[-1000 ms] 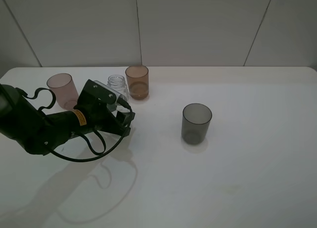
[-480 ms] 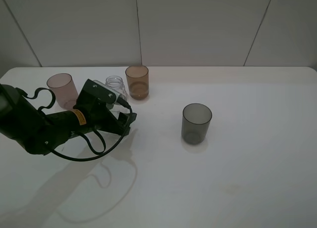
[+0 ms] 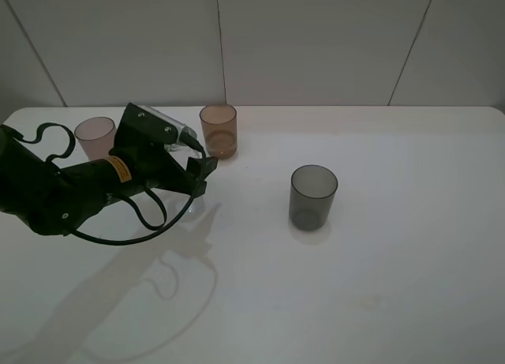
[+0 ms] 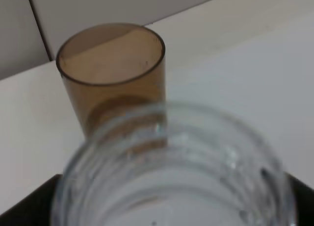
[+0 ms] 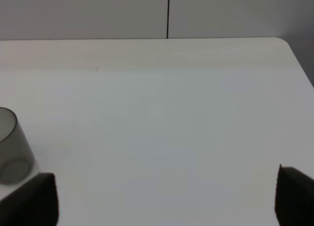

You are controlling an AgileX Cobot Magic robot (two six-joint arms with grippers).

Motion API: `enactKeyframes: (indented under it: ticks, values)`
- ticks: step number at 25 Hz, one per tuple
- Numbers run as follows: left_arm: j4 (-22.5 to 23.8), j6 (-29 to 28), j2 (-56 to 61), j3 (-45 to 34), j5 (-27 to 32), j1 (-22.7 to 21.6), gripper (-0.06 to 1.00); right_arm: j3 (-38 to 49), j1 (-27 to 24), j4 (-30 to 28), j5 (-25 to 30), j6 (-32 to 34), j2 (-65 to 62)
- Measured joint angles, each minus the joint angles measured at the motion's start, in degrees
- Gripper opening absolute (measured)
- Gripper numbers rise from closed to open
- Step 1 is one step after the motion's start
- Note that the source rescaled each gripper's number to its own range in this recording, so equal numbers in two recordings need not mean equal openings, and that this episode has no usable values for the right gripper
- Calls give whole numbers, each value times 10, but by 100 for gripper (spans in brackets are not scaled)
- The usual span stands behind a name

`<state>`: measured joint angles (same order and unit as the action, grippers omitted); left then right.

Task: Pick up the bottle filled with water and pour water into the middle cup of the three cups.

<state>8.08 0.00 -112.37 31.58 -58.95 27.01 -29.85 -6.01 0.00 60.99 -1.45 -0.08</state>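
Observation:
The clear bottle (image 4: 171, 162) fills the near part of the left wrist view, its threaded neck between the dark fingers of my left gripper (image 4: 171, 206), whose jaws are closed on it. From above, only a clear sliver of the bottle (image 3: 180, 134) shows behind my left gripper (image 3: 201, 174). The amber middle cup (image 3: 218, 131) stands just beyond the bottle, upright, and is seen again as the amber cup (image 4: 113, 69). The pinkish cup (image 3: 95, 135) is behind the left arm. The smoky-grey cup (image 3: 313, 197) stands apart to the right. My right gripper (image 5: 167, 196) is open with nothing between its fingers.
The white table (image 3: 394, 261) ends at a pale panelled wall (image 3: 316, 40) close behind the cups. The grey cup (image 5: 12, 147) sits at the edge of the right wrist view. The right arm is out of the high view.
The left jaws are closed on the bottle. The left arm has moved toward the back of the table and now covers most of the bottle.

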Motion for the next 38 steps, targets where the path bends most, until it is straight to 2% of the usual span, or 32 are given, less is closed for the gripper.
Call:
enactKeyframes:
  ticks: [11, 16, 20, 24, 26, 29, 33, 38]
  values:
    - [-21, 40, 124, -2, 19, 0, 99, 0, 0, 0, 0, 0, 0]
    - [-39, 43, 235, -2, 75, 0, 99, 0, 0, 0, 0, 0, 0]
    - [-66, 44, 363, -2, 208, 0, 99, 0, 0, 0, 0, 0, 0]
    - [-103, 47, 502, -1, 398, 0, 99, 0, 0, 0, 0, 0, 0]
    - [-110, 55, 581, -1, 508, 0, 99, 0, 0, 0, 0, 0, 0]
    - [-113, 62, 689, -1, 630, -1, 99, 0, 0, 0, 0, 0, 0]
    - [-113, 60, 818, -1, 767, -24, 99, 0, 0, 0, 0, 0, 0]
    - [-111, 29, 948, -1, 913, -62, 99, 0, 0, 0, 0, 0, 0]
